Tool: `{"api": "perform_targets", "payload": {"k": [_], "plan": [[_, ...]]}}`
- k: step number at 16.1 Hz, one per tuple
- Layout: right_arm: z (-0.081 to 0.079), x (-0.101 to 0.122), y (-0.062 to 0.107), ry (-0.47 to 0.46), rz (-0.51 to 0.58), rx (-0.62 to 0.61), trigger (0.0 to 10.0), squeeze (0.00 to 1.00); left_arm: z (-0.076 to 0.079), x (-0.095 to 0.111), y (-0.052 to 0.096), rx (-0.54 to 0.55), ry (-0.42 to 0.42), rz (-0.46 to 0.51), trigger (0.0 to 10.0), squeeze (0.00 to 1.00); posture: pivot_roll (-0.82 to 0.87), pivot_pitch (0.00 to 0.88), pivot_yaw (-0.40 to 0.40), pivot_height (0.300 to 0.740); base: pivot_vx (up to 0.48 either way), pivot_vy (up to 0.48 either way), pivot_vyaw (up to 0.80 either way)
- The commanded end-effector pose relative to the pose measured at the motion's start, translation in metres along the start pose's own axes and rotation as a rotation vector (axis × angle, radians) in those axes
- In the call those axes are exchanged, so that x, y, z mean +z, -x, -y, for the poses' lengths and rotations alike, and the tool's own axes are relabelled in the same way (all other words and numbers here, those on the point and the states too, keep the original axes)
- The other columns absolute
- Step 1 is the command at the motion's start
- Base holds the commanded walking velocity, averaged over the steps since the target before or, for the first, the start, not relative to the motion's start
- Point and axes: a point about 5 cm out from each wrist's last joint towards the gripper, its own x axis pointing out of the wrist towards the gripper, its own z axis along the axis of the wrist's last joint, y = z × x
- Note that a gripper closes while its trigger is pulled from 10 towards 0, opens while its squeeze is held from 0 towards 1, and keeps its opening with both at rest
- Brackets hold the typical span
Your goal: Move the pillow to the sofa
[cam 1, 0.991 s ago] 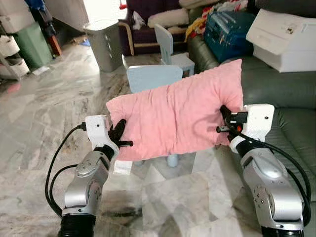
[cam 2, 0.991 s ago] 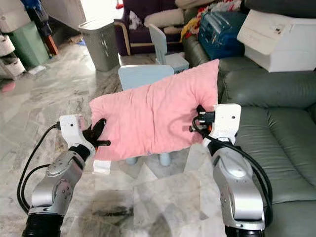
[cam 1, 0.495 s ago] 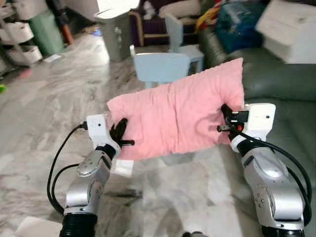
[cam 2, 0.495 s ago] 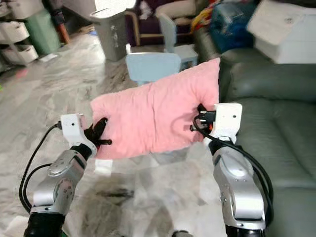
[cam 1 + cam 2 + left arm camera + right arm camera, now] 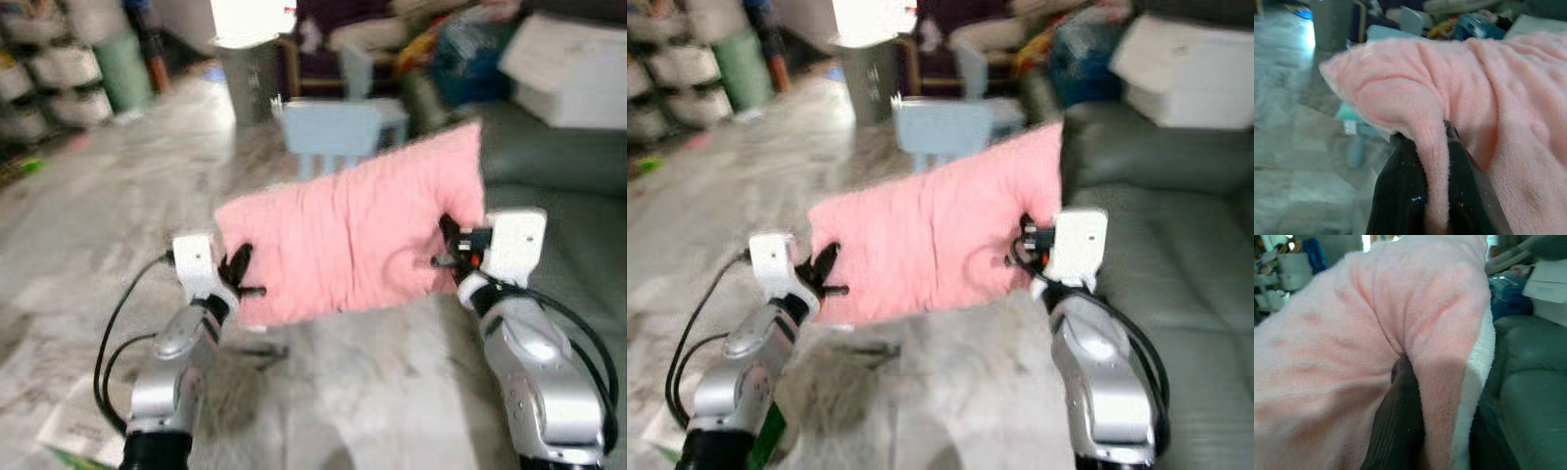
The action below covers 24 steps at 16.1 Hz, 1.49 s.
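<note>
Left wrist view puts the left gripper (image 5: 1436, 205) at the pillow's near end, its black fingers (image 5: 1396, 196) closed over a fold of the pink fleece pillow (image 5: 1488, 98); the fabric bunches between them, which is what keeps a soft, shapeless thing from slipping out. In the right wrist view the right gripper (image 5: 1422, 431) does the same at the other end, fingers (image 5: 1396, 421) pinched on a pleat of fleece beside the white edge seam.

From the head camera, the two grippers stand well apart, the left gripper (image 5: 238, 277) at the pillow's left edge, about midway down, and the right gripper (image 5: 453, 245) at its right edge, so the pillow (image 5: 353, 230) hangs stretched between them in the air, broad face toward the camera and tilted, its right end higher. Holding both ends likely stops it from sagging or swinging while the robot walks; the blur suggests it is on the move.

The grey-green sofa (image 5: 1176, 255) lies just to the right, its seat near the right arm, with a white box (image 5: 1185, 73) on its far part. Beyond the pillow stands a small light-blue chair (image 5: 338, 132) on the marble floor (image 5: 108, 225), and a grey bin (image 5: 250, 64) further back. The pillow is not yet over the cushions; I judge the carry nearly done, with a turn toward the sofa and the release remaining.
</note>
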Motion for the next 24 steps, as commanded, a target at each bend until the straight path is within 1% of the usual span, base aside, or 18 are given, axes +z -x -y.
{"api": "perform_targets", "payload": {"k": [1, 3, 7, 8, 9, 11, 12, 13, 15, 16, 17, 18, 19, 20, 21, 24], "plan": [[0.000, 0.011, -0.001, 0.004, 0.047, 0.001, 10.0, 0.00, 0.002, 0.012, -0.004, -0.013, -0.002, 0.052, 10.0, 0.00, -0.24, 0.000, 0.056, 0.740, 0.000, 0.000, 0.00], [0.000, 0.012, -0.001, 0.006, 0.048, 0.003, 10.0, 0.00, 0.003, 0.013, -0.004, -0.024, 0.010, 0.061, 10.0, 0.00, -0.24, 0.000, 0.054, 0.740, 0.000, 0.000, 0.00], [0.001, 0.012, 0.000, -0.002, 0.041, -0.001, 10.0, 0.00, 0.000, 0.016, -0.007, -0.006, -0.007, 0.082, 10.0, 0.00, -0.25, 0.000, 0.049, 0.740, 0.000, 0.000, 0.00], [0.001, 0.011, 0.000, 0.000, 0.033, 0.000, 10.0, 0.00, -0.001, 0.018, -0.009, -0.007, -0.002, 0.094, 10.0, 0.00, -0.25, 0.000, 0.048, 0.740, 0.000, 0.000, -0.80], [0.001, 0.011, 0.000, -0.001, 0.030, 0.000, 10.0, 0.00, -0.001, 0.019, -0.009, -0.006, -0.023, 0.097, 10.0, 0.00, -0.25, 0.000, 0.046, 0.740, 0.000, 0.000, -0.80], [0.002, 0.011, 0.000, -0.001, 0.025, 0.000, 10.0, 0.00, -0.001, 0.020, -0.012, -0.009, -0.004, 0.090, 10.0, 0.00, -0.25, 0.000, 0.046, 0.740, 0.000, 0.000, 0.00], [0.002, 0.011, -0.001, -0.001, 0.025, 0.000, 10.0, 0.00, -0.002, 0.021, -0.013, -0.011, -0.011, 0.094, 10.0, 0.00, -0.25, 0.000, 0.046, 0.740, 0.000, 0.000, 0.00], [0.002, 0.011, 0.000, 0.000, 0.022, -0.003, 10.0, 0.00, -0.003, 0.023, -0.015, -0.007, -0.061, 0.105, 10.0, 0.00, -0.26, 0.000, 0.047, 0.740, 0.000, 0.000, 0.00], [0.003, 0.011, 0.001, 0.007, 0.019, -0.003, 10.0, 0.00, -0.003, 0.026, -0.018, -0.024, -0.101, 0.114, 10.0, 0.00, -0.26, 0.000, 0.046, 0.740, 0.000, 0.000, -0.80], [0.003, 0.011, 0.000, 0.008, 0.019, -0.004, 10.0, 0.00, -0.004, 0.028, -0.018, -0.028, -0.113, 0.118, 10.0, 0.00, -0.26, 0.000, 0.046, 0.740, 0.000, 0.000, -0.80], [0.004, 0.011, 0.001, 0.011, 0.018, -0.004, 10.0, 0.00, -0.006, 0.030, -0.019, -0.031, -0.102, 0.120, 10.0, 0.00, -0.26, 0.000, 0.046, 0.740, 0.000, 0.000, -0.80], [0.004, 0.011, 0.000, 0.012, 0.018, -0.004, 10.0, 0.00, -0.009, 0.033, -0.019, -0.023, -0.118, 0.139, 10.0, 0.00, -0.26, 0.000, 0.045, 0.740, 0.000, 0.000, -0.80], [0.004, 0.011, 0.000, 0.013, 0.018, -0.003, 10.0, 0.00, -0.011, 0.033, -0.019, -0.024, -0.104, 0.135, 10.0, 0.00, -0.26, 0.000, 0.045, 0.740, 0.000, 0.000, -0.80], [0.003, 0.012, 0.000, 0.013, 0.019, 0.000, 10.0, 0.00, -0.011, 0.033, -0.019, -0.042, -0.047, 0.143, 10.0, 0.00, -0.26, 0.000, 0.047, 0.740, 0.000, 0.000, -0.80], [0.003, 0.011, 0.000, 0.011, 0.018, 0.000, 10.0, 0.00, -0.010, 0.032, -0.019, -0.039, -0.059, 0.140, 10.0, 0.00, -0.26, 0.000, 0.047, 0.740, 0.000, 0.000, -0.80], [0.002, 0.011, 0.001, 0.009, 0.014, -0.001, 10.0, 0.00, -0.010, 0.029, -0.018, -0.033, -0.061, 0.131, 10.0, 0.00, -0.26, 0.000, 0.048, 0.740, 0.000, 0.000, -0.80]]}}
